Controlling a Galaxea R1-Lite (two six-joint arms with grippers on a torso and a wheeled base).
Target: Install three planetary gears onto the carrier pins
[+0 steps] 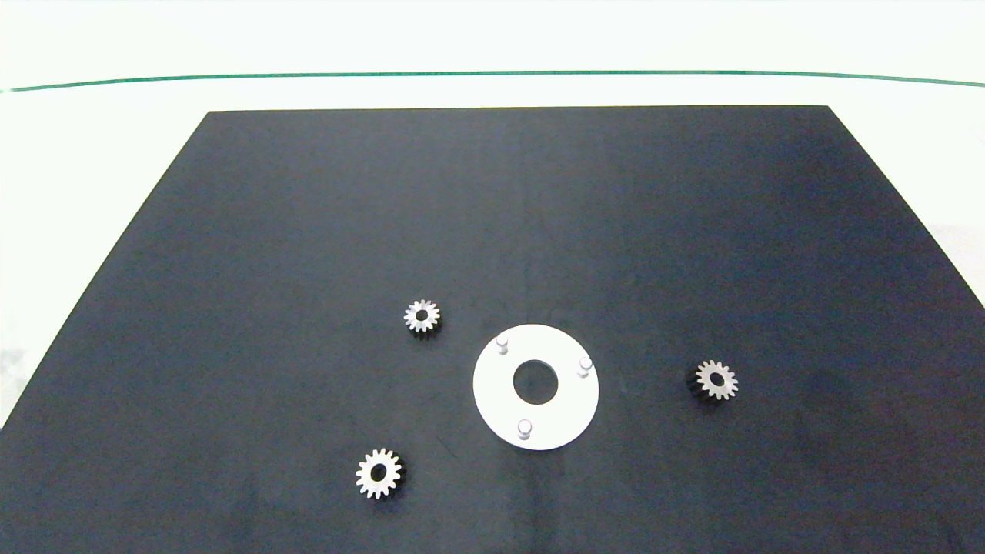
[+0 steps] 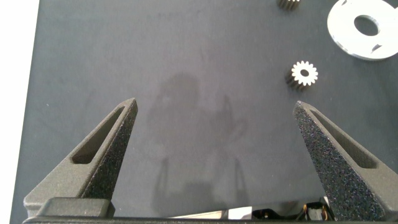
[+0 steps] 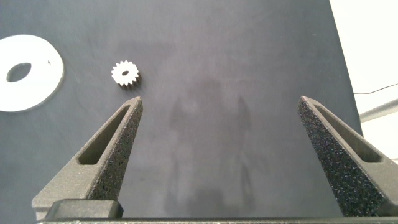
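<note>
Three planetary gears (image 1: 422,316) (image 1: 378,473) (image 1: 716,379) lie loose on dark mat (image 1: 308,231) around white disc (image 1: 500,408); carrier pins (image 1: 524,427) bare. Left end effector (image 2: 214,155) and right end effector (image 3: 217,155) both released, hovering over mat, ready for pick.

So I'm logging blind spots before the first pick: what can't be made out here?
- Head view: neither arm shows; both are outside the frame.
- Left wrist view: one gear and the disc are cut off by the frame edge.
- Right wrist view: the disc is cut by the edge; its pins are too faint to tell.
</note>
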